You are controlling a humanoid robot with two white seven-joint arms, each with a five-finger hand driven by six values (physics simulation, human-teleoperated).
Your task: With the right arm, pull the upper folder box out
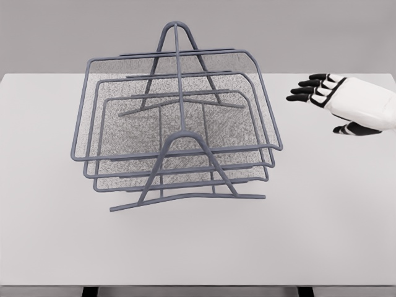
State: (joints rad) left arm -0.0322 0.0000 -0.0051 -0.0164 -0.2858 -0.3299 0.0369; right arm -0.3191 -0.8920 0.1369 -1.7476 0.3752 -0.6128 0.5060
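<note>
A grey wire-mesh folder rack (176,127) stands on the white table (198,247), with three stacked trays held in an A-shaped frame. The upper tray (266,105) is the widest, and its rim runs along the rack's right side. My right hand (322,99) hovers to the right of the rack at about the height of the upper tray. It is white with black fingers (306,91) stretched out toward the rack and the thumb (356,129) held below. A gap separates it from the tray rim, and it holds nothing.
The rack's front foot bar (185,199) splays out across the table in front of the trays. A grey wall rises behind the table's far edge (37,73).
</note>
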